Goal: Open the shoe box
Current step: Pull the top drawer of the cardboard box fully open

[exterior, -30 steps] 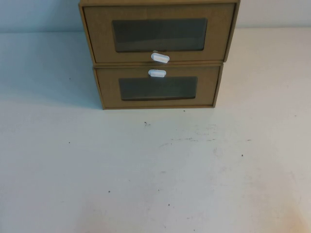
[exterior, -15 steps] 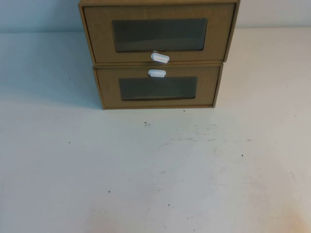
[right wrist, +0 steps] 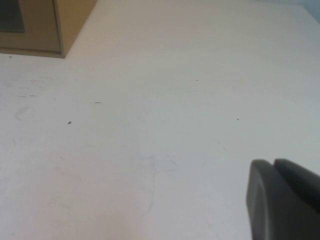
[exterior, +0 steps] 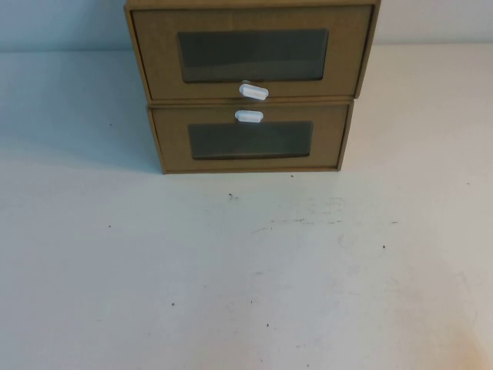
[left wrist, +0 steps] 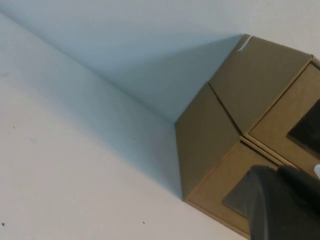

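Two brown cardboard shoe boxes are stacked at the back middle of the white table (exterior: 246, 270). The upper box (exterior: 250, 50) and the lower box (exterior: 250, 142) each have a dark window and a closed front. A white handle (exterior: 253, 92) sits under the upper window, and another white handle (exterior: 249, 116) sits above the lower window. Neither arm appears in the high view. My left gripper (left wrist: 277, 171) hovers off the stack's left front corner (left wrist: 210, 135), shut and empty. My right gripper (right wrist: 274, 163) hangs over bare table to the right, shut and empty, the lower box's corner (right wrist: 45, 25) far off.
The table top carries only small dark specks and faint scuff marks (exterior: 308, 222). A pale wall rises behind the boxes.
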You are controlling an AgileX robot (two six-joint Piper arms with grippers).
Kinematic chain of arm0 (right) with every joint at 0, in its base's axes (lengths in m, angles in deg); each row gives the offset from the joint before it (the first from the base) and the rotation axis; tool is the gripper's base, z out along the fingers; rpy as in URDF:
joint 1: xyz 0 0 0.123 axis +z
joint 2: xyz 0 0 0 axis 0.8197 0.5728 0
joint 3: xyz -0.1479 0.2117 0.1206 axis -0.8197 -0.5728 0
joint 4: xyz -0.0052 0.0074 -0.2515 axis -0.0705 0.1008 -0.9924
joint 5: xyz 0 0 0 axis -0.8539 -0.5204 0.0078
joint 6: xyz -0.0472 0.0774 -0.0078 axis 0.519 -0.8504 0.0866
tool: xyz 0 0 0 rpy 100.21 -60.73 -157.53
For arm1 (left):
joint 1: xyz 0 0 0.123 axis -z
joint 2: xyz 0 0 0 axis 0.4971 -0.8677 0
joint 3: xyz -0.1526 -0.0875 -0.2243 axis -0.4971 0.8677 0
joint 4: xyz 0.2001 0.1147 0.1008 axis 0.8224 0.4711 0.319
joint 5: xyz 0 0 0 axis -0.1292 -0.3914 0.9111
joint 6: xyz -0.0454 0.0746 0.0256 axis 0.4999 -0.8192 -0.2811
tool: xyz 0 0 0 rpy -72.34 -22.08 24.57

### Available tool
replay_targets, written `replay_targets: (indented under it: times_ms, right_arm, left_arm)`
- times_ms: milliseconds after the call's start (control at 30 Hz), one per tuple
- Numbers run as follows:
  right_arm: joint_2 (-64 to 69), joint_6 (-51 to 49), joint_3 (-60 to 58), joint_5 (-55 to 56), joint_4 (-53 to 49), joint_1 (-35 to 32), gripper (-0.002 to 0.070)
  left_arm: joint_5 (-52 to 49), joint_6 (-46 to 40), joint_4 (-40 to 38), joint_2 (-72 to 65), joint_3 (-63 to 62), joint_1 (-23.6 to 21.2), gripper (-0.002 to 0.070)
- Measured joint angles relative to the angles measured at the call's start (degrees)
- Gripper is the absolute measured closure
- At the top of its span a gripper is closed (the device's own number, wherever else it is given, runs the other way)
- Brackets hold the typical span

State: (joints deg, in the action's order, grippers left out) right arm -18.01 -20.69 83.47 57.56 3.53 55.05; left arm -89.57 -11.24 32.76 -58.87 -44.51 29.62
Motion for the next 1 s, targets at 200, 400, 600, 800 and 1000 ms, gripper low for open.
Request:
replay_targets:
  times_ms: [200,400,600,800,1000]
  right_arm:
    - [0.0,0.0,0.0,0.0,0.0,0.0,0.0689]
    - [0.0,0.0,0.0,0.0,0.1,0.0,0.0690]
    - [0.0,0.0,0.0,0.0,0.1,0.0,0.0690]
    - [0.0,0.0,0.0,0.0,0.1,0.0,0.0690]
    - [0.0,0.0,0.0,0.0,0.1,0.0,0.0690]
  left_arm:
    - [-12.4,-1.3,1.0,-1.7,-7.7,0.0,0.0680]
    - [-30.5,-6.4,4.7,-18.1,-24.1,-0.1,0.0680]
    - [-42.0,-18.3,5.0,-35.8,-39.2,-0.1,0.0680]
    - [-45.3,-24.9,5.1,-51.1,-55.6,-0.1,0.0680]
    - [-50.3,-29.0,2.3,-66.8,-73.7,-0.1,0.0680]
